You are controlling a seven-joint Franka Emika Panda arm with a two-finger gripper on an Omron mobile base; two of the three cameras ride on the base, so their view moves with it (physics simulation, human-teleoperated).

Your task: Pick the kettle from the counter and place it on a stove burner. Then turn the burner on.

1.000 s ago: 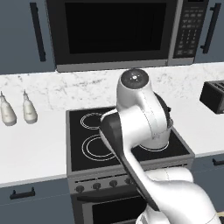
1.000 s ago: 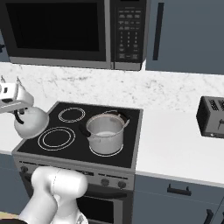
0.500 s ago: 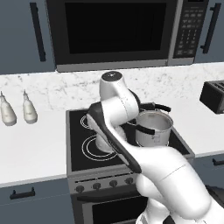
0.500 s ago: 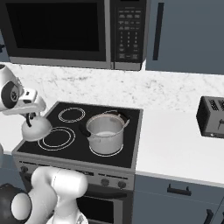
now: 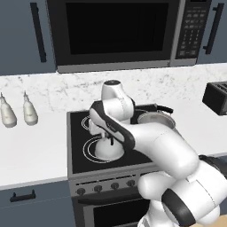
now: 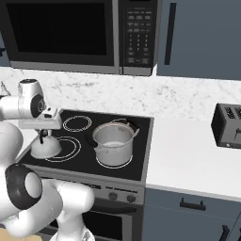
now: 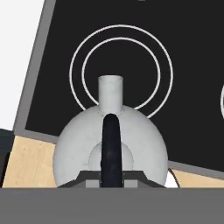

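Observation:
The small silvery kettle is at the front left stove burner, a wide double white ring on the black cooktop. My gripper stands straight above it, shut on its thin dark arched handle. From the right base view the kettle covers the left part of the burner, under the gripper. In the hand view the kettle is close below the gripper, spout toward the burner rings. Whether its base touches the glass I cannot tell.
A steel pot stands on the cooktop right of the kettle. Two white bottles are on the left counter, a toaster on the right. Stove knobs line the front panel. A microwave hangs overhead.
The arm has moved forward and down, carrying the kettle to the front left burner. The pot has not moved.

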